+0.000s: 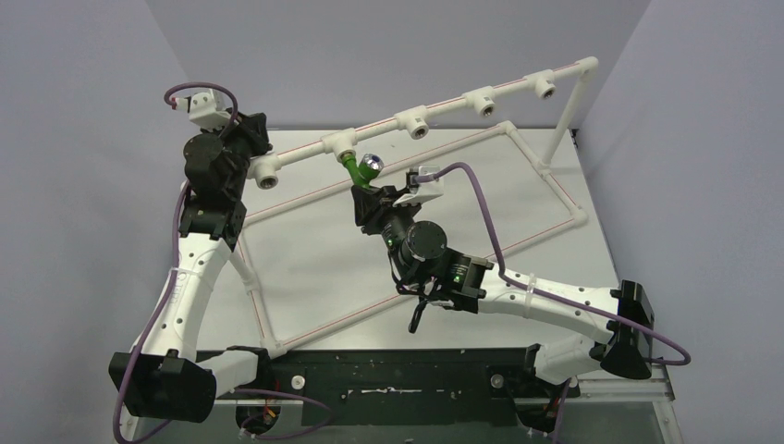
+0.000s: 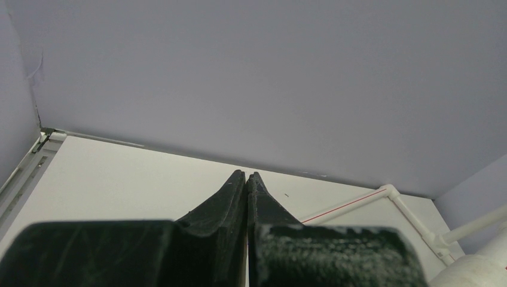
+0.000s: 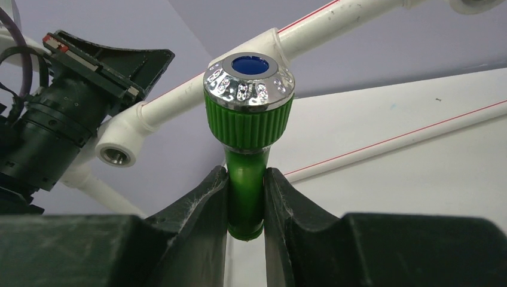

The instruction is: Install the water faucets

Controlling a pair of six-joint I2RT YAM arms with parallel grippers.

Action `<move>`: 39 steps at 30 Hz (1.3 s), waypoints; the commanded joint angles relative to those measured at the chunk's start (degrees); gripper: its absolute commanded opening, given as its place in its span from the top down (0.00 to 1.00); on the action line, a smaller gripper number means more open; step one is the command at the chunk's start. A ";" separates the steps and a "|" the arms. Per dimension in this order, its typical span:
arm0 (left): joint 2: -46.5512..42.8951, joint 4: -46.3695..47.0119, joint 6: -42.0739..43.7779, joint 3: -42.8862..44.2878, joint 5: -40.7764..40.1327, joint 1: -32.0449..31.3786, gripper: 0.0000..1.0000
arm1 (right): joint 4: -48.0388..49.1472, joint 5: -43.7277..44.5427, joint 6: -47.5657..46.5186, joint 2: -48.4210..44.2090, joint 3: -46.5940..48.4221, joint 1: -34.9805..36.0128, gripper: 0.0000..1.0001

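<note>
At the far left, the left gripper (image 2: 246, 174) sits with jaws closed on nothing, beside the raised pipe's (image 1: 462, 100) left end. Mid-table, the right gripper (image 3: 246, 179) clamps the one green faucet (image 3: 248, 113) just near of the second of five sockets (image 1: 337, 145). Bare tabletop (image 1: 481, 194) lies to its right.

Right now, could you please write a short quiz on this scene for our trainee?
1. True or false: the left gripper is shut with nothing between its fingers.
2. What does the right gripper hold? A) a spanner B) the green faucet C) nothing
3. Fill in: the disc set in the faucet's chrome cap is coloured ___.
Key: 1 true; 2 B; 3 blue.
</note>
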 commanded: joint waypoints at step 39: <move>1.46 -18.37 -1.42 -8.61 2.06 2.87 1.00 | -14.77 1.83 66.96 2.86 3.65 -4.76 1.00</move>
